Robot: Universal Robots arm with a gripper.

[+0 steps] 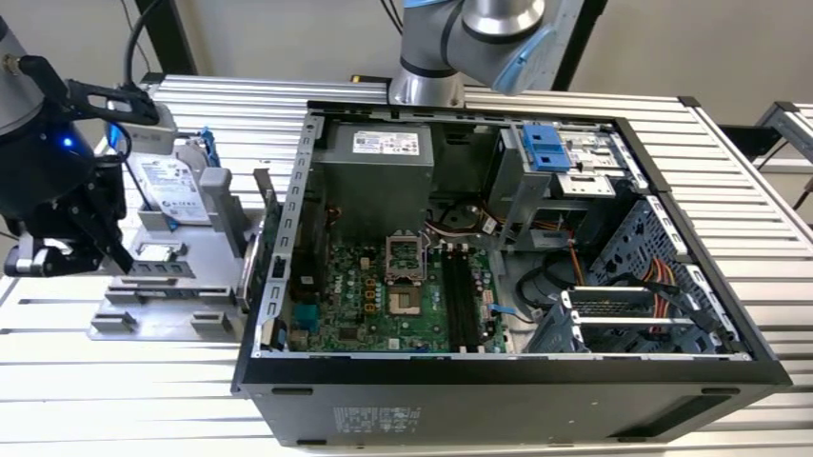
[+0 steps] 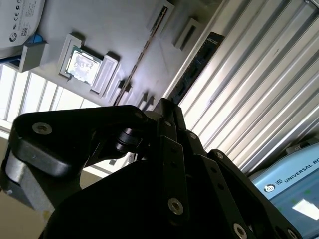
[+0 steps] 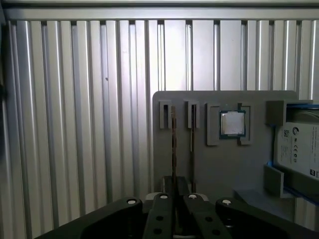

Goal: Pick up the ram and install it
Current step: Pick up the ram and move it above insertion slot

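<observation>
The ram (image 3: 173, 142) is a slim stick held on edge in my gripper's fingertips, above the grey holder plate (image 3: 214, 169). A second like stick (image 3: 192, 130) stands beside it. In the second wrist view the two show as a thin edge (image 2: 144, 47) and a dark strip (image 2: 197, 67). The exterior view has a dark stick (image 1: 263, 195) upright at the holder's side nearest the computer. My gripper (image 1: 117, 255) hangs over the holder at the exterior view's left. Its fingers (image 3: 167, 191) are shut on the first stick.
A small square silver chip (image 3: 232, 123) and a hard drive (image 3: 299, 149) share the holder. The open computer case (image 1: 508, 381) lies on the ribbed metal table (image 1: 128, 400), its motherboard slots (image 1: 460, 295) exposed. Cables and a drive cage (image 1: 559, 157) crowd the case's far side.
</observation>
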